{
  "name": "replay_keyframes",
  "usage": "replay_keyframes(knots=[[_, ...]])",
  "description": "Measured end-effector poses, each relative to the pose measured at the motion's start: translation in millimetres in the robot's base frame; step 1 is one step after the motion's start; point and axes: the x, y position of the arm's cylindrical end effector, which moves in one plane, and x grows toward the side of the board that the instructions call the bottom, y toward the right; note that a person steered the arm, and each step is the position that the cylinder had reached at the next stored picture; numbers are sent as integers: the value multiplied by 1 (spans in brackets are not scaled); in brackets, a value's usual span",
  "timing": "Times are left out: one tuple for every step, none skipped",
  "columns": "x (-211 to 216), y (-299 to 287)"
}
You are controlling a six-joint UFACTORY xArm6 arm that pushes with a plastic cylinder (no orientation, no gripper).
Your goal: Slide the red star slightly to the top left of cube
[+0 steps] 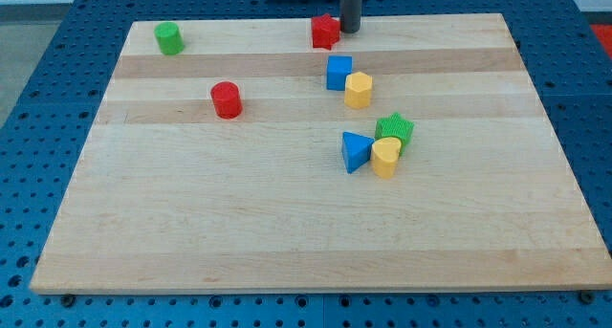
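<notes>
Red star [325, 31] at the view's top edge, above the blue cube [338, 72] — small, rigid, likely light and slidable. My tip [350, 29] — no jaws — touching its right side; push there.

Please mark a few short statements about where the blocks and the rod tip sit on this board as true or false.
1. My tip stands just to the view's right of the red star. True.
2. The blue cube sits beside a yellow block. True.
3. The green cylinder lies at the view's bottom right. False: it is at the top left.
4. The red cylinder touches the blue cube. False: bare board separates them.
5. The green star is near the blue triangular block. True.
</notes>
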Motion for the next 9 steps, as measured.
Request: replay_keyframes(knots=[[2, -3], [6, -6], [10, -8], [11, -9], [11, -12], [13, -14], [14, -15], [14, -15], [14, -15]])
